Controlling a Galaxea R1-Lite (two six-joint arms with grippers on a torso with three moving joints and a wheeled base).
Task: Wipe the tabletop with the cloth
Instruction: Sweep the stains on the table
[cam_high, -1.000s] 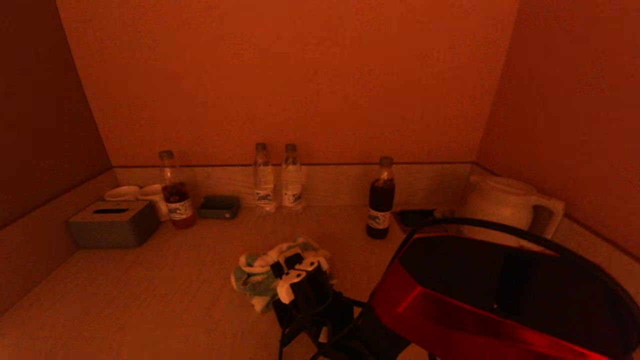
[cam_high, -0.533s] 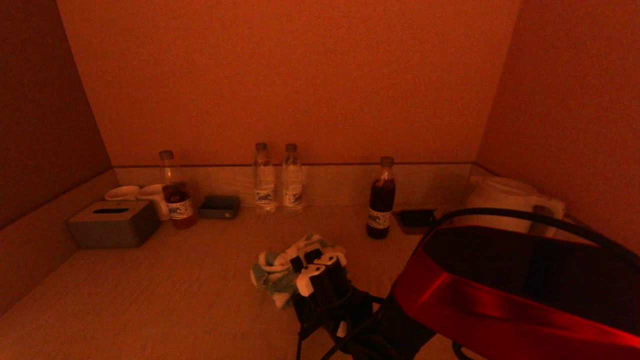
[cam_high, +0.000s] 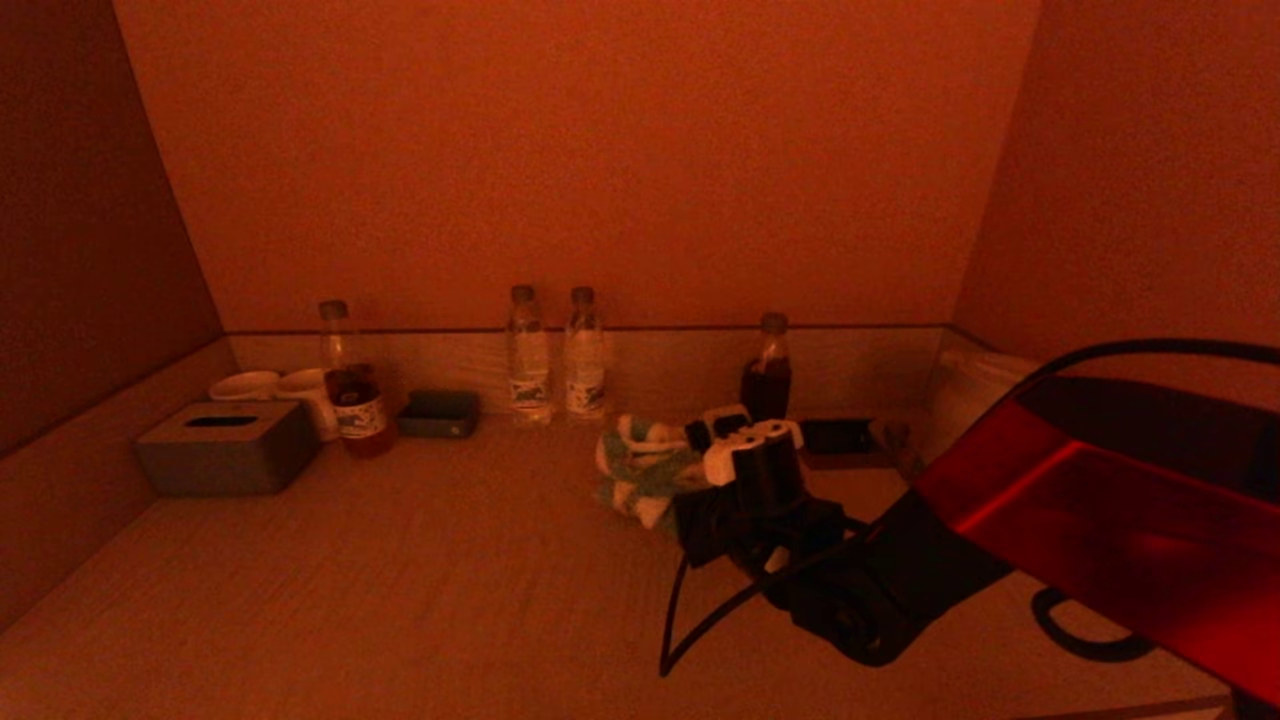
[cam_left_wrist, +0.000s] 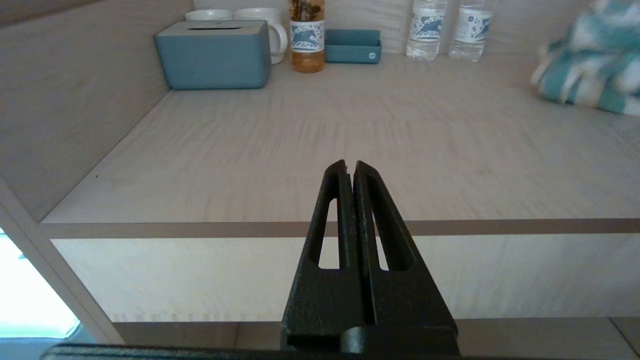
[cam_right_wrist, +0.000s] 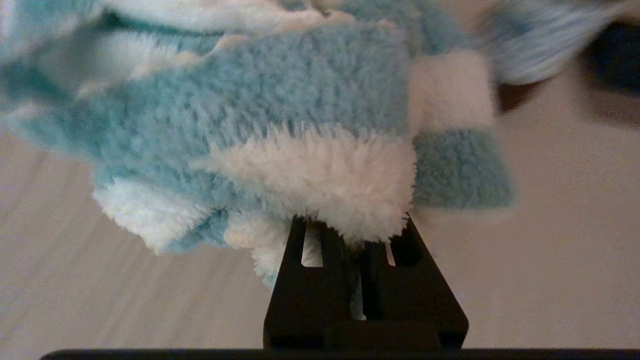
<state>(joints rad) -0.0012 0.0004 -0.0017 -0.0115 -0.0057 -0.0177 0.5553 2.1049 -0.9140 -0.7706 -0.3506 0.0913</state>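
The tabletop (cam_high: 400, 580) fills the lower half of the head view, a pale wood-grain surface walled on three sides. The right arm comes in from the lower right of that frame, and the right gripper (cam_high: 700, 450) sits just right of centre, its fingers pinched on the cloth (cam_high: 640, 470), which lies bunched on the surface immediately to the gripper's left. In the right wrist view the cloth (cam_right_wrist: 280, 125) is a fluffy blue-and-white fleece that spills over the two pressed-together fingers (cam_right_wrist: 305, 280), so the grip is on one folded edge while the rest trails on the table. It looks light, soft and floppy, with nothing stiff in it; it will probably drag and crumple rather than slide flat, so the hold is best kept on a thick fold, as it is now, with the pile pressed down for contact. The risk I would guess at is the row along the back wall: a dark bottle (cam_high: 766, 375) stands just behind the gripper, close enough to be knocked, with two clear bottles (cam_high: 555, 355) further left. A tissue box (cam_high: 225, 448) sits at the left edge of the frame. The left gripper (cam_left_wrist: 350, 172), seen only in its own wrist view, hangs off the front edge of the table with its fingers closed on nothing.
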